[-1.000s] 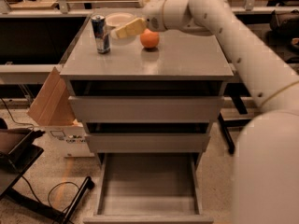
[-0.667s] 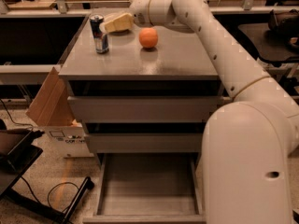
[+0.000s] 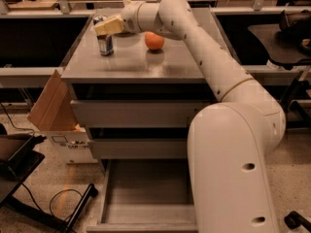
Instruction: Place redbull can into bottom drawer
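Note:
The redbull can stands upright on the grey cabinet top, near its back left. My gripper has reached over from the right and sits at the can's upper part, its cream fingers covering the can's middle; the silver top shows just above them. The bottom drawer is pulled out and open below, its tray bare. My white arm covers the drawer's right side.
An orange rests on the cabinet top right of the can. The two upper drawers are closed. A cardboard box stands left of the cabinet. A black stand base and cable lie on the floor at left.
My gripper has moved left across the cabinet top, from beside the orange to the can's upper part. The can and orange have not moved.

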`<state>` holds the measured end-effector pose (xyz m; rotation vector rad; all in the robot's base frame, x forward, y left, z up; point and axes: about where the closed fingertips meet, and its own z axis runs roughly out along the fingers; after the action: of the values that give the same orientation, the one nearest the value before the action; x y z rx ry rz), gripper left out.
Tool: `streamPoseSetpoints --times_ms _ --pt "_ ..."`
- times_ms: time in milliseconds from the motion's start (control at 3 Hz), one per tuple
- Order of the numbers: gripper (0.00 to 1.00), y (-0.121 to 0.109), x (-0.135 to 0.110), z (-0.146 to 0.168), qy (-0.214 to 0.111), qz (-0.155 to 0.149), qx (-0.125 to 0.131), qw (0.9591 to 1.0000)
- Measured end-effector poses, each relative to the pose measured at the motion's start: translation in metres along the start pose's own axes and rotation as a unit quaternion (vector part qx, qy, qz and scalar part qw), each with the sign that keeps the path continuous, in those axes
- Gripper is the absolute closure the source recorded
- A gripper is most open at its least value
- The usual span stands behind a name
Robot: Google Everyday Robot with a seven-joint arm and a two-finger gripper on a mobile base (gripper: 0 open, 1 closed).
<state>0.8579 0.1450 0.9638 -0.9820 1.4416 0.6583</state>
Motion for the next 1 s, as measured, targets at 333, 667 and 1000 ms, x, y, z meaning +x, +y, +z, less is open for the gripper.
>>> streamPoseSetpoints --times_ms 333,667,1000 --pt "0.00 -0.001 0.017 0.029 -0.027 0.041 0.009 0.9987" --pt "0.00 0.002 0.016 0.042 -0.044 0.051 0.007 0.9977" --pt "0.18 0.018 -0.003 0.050 -0.056 0.027 -0.004 0.9981"
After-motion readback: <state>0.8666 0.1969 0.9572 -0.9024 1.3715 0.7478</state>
